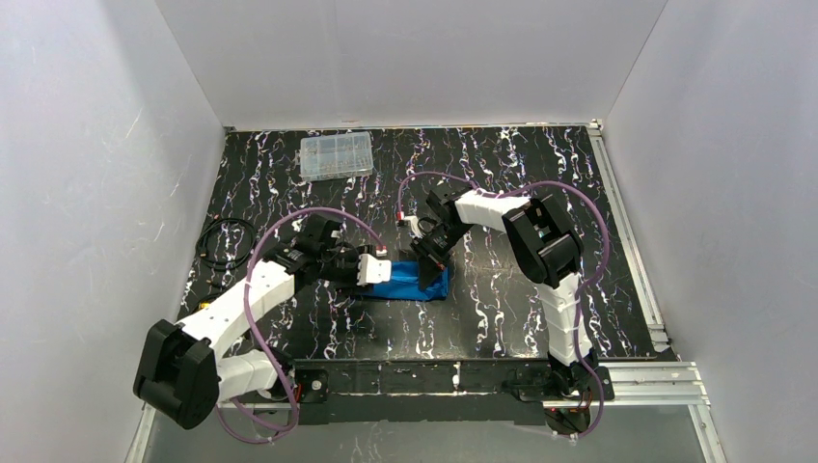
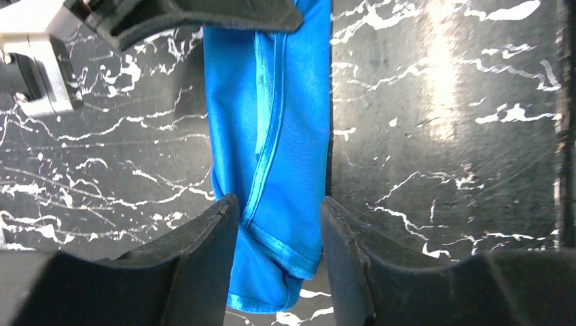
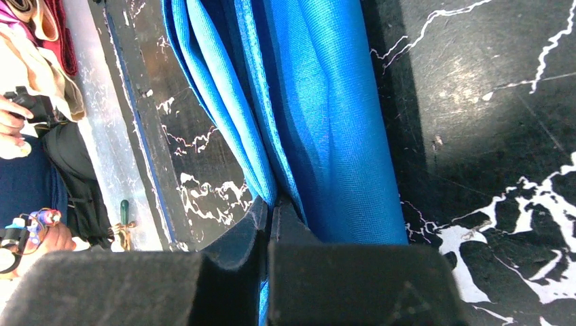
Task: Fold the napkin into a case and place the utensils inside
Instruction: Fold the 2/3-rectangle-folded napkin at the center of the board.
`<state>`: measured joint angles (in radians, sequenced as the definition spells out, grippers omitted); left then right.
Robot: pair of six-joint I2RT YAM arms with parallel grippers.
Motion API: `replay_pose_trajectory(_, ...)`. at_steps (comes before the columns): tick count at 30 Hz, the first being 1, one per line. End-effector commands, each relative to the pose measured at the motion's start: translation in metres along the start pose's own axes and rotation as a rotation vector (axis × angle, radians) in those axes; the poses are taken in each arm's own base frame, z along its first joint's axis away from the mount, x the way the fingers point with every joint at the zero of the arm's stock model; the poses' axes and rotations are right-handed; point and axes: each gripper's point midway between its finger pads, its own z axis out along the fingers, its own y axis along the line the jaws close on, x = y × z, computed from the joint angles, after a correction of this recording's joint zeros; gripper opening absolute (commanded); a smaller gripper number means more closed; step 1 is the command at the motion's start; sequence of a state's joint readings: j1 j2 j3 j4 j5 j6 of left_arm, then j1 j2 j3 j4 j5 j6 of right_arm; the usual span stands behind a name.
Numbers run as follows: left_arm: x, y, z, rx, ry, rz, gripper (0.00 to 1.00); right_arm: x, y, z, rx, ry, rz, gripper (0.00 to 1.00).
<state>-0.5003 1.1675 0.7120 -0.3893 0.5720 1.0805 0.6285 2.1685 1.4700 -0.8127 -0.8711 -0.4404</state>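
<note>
The bright blue napkin (image 1: 412, 283) lies folded into a narrow strip on the black marbled table, between the two grippers. In the left wrist view the napkin (image 2: 272, 136) runs lengthwise with a hemmed diagonal edge. My left gripper (image 2: 280, 238) is open, its jaws standing on either side of the strip's near end. My right gripper (image 3: 270, 210) is shut on layers of the napkin (image 3: 326, 115) at the strip's other end, seen in the top view (image 1: 431, 253). No utensils show clearly.
A clear plastic compartment box (image 1: 336, 155) stands at the back left of the table. A coiled black cable (image 1: 225, 241) lies at the left edge. White walls enclose the table on three sides.
</note>
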Motion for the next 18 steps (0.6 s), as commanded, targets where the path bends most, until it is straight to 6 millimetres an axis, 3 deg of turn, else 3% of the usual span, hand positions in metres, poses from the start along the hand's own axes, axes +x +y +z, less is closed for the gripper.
replay_pose_trajectory(1, -0.027, -0.013, -0.004, 0.089, -0.114, -0.032, 0.49, 0.000, 0.003, 0.003, -0.034, -0.003, 0.027, 0.01)
replay_pose_trajectory(5, -0.018, -0.005, 0.016, 0.101, -0.088, -0.005, 0.57, -0.001, 0.005, 0.002, -0.041, -0.008, 0.025, 0.01)
replay_pose_trajectory(9, -0.008, 0.018, 0.033, 0.080, -0.037, -0.037, 0.83, -0.002, 0.007, 0.000, -0.033, -0.021, 0.016, 0.01)
replay_pose_trajectory(14, -0.003, 0.035, 0.042, 0.041, -0.014, -0.073, 0.86, -0.003, 0.012, 0.000, -0.054, -0.039, 0.009, 0.01)
replay_pose_trajectory(18, 0.005, 0.034, 0.049, 0.058, 0.011, -0.091, 0.85, -0.003, 0.015, 0.001, -0.072, -0.050, 0.010, 0.01)
